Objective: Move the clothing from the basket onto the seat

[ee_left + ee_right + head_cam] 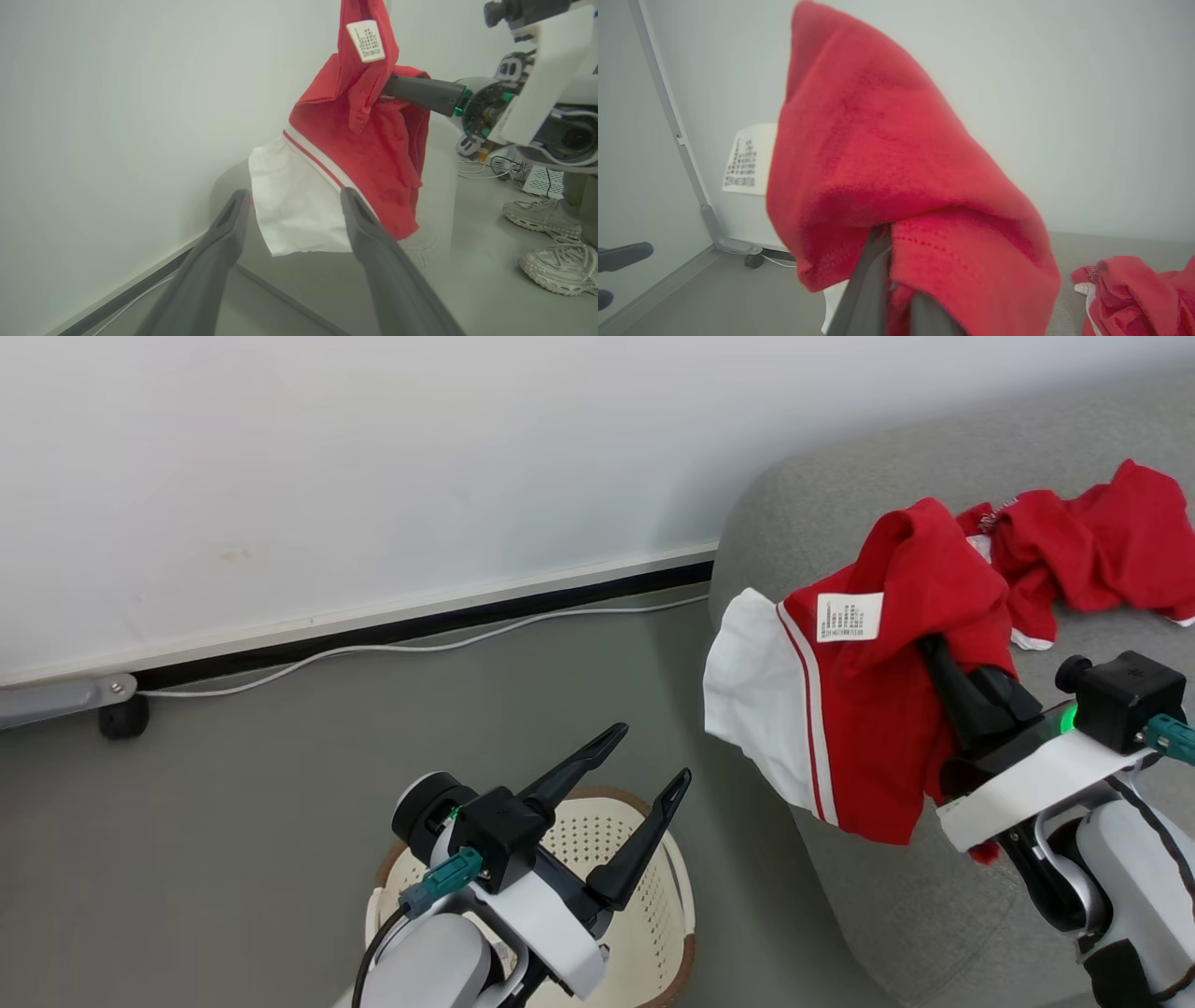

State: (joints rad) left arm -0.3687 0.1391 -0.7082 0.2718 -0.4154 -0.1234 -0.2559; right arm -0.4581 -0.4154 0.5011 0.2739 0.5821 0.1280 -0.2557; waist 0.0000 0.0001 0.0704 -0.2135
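Observation:
My right gripper (929, 649) is shut on a red garment with a white panel and a care label (868, 709), held in the air over the left edge of the grey seat (840, 495). In the right wrist view the cloth (896, 163) drapes over my right gripper (885, 228) and hides its tips. A second red garment (1092, 551) lies crumpled on the seat further right. My left gripper (649, 756) stands open and empty above the cream perforated basket (686, 896) on the floor. In the left wrist view the left gripper (294, 192) points at the hanging garment (369, 140).
A white cable (420, 644) runs along the foot of the white wall, and a small black caster (123, 717) sits at the far left. A person's pale shoes (542, 219) stand on the grey floor beyond the seat.

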